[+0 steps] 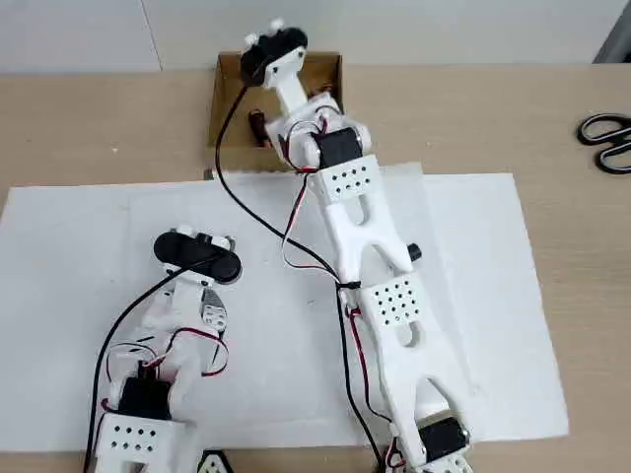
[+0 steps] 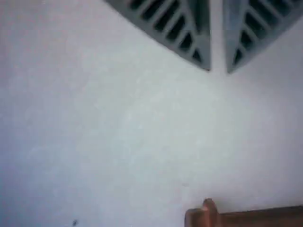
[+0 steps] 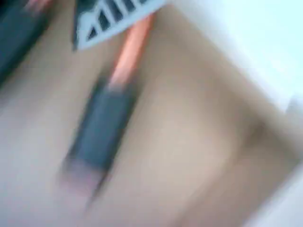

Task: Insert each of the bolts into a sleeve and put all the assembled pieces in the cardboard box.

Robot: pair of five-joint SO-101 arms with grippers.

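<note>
The right pincer [image 3: 102,26] hangs in the cardboard box [image 1: 229,108] near 12 o'clock, above a bolt [image 3: 130,52] inside its sleeve [image 3: 102,127]; I cannot tell its grip. The left pincer [image 2: 218,66], slightly open and holding nothing, is at 8 o'clock over open paper [image 1: 493,296].

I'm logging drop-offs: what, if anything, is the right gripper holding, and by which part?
It cannot be told: the right gripper is at the orange bolt end of an assembled piece in the cardboard box, but no grip is discernible.
</note>
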